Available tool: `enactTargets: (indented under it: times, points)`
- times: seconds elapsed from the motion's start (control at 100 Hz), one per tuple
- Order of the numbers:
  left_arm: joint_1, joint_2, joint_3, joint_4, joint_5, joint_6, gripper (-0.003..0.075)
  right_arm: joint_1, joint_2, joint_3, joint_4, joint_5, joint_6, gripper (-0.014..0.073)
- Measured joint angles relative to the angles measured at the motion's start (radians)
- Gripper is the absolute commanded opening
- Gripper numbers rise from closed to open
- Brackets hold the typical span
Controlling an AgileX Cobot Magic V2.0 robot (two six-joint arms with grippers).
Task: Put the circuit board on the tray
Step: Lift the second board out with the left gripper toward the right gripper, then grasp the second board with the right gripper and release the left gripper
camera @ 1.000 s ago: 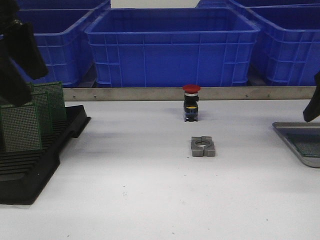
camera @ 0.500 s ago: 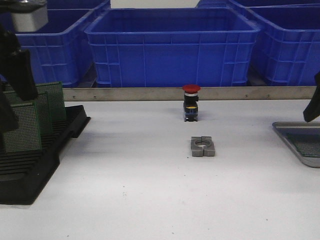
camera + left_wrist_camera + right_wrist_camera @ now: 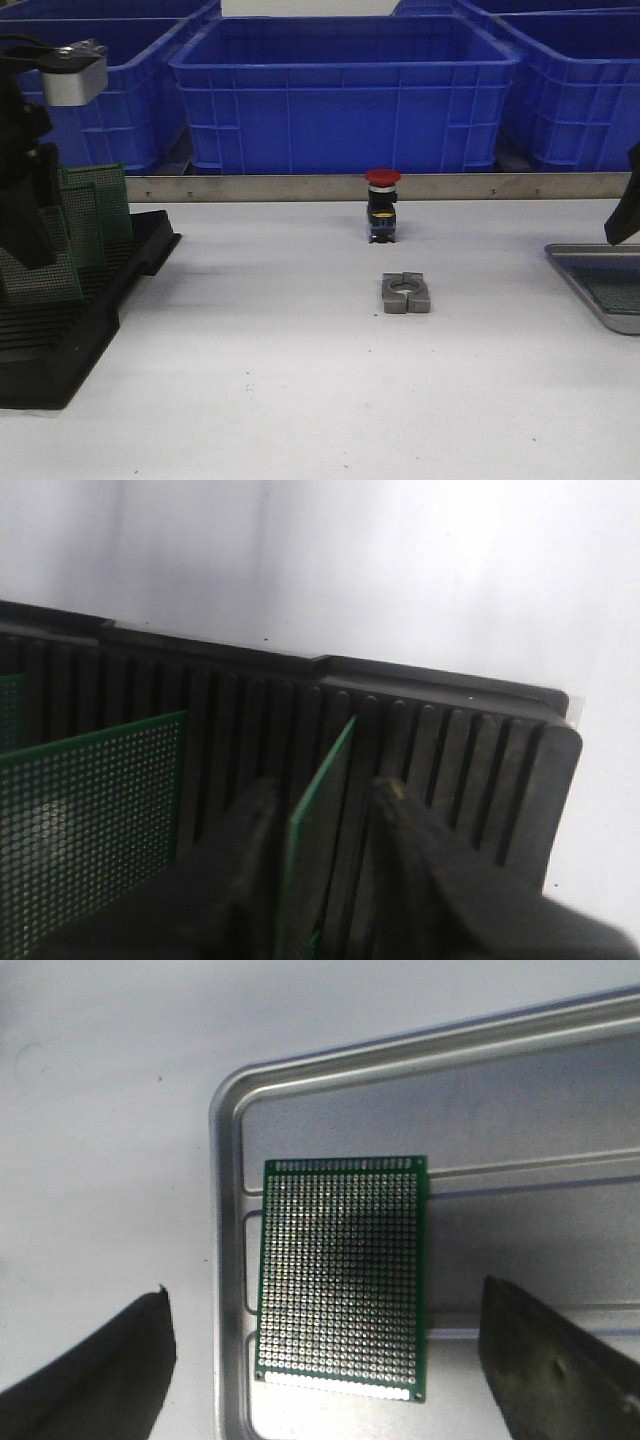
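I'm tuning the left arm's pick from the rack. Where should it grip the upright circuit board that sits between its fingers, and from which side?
Grip the circuit board by its top edge, coming straight down from above, one finger on each flat face. It stands on edge in the black slotted rack, so only the upper part is free, and the left gripper already straddles it, jaws not visibly closed.

A green perforated board (image 3: 343, 1277) lies flat on the ribbed floor of the silver tray (image 3: 225, 1260), near its rounded corner. Other green boards (image 3: 92, 215) stand upright in a black rack (image 3: 70, 340).
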Motion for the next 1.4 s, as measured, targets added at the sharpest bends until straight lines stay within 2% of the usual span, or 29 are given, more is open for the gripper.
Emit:
enactTargets:
  times: [0.21,0.44,0.74,0.84,1.15,1.4]
  points:
    - [0.0,0.0,-0.018,0.017,0.04,0.0,-0.002,0.0,0.0,-0.002,-0.002,0.031,0.0,0.0633]
    - [0.0,-0.034,-0.153,0.009,0.202,0.0,-0.002,0.0,-0.053,-0.051,-0.007,0.158,-0.056,0.0633]
    - [-0.03,-0.042,-0.2,-0.309,0.227,-0.001,-0.002,0.033,-0.178,-0.092,-0.016,0.397,-0.231,0.0633]
    - [-0.08,-0.042,-0.2,-0.394,0.227,-0.002,-0.002,0.084,-0.192,-0.092,-0.02,0.455,-0.299,0.0633]
    - [-0.266,-0.02,-0.201,-0.489,0.227,-0.007,-0.002,0.326,-0.193,-0.092,-0.026,0.505,-0.666,0.0633]
    - [-0.334,0.004,-0.201,-0.507,0.227,-0.007,-0.002,0.468,-0.193,-0.092,-0.026,0.515,-0.716,0.0633]
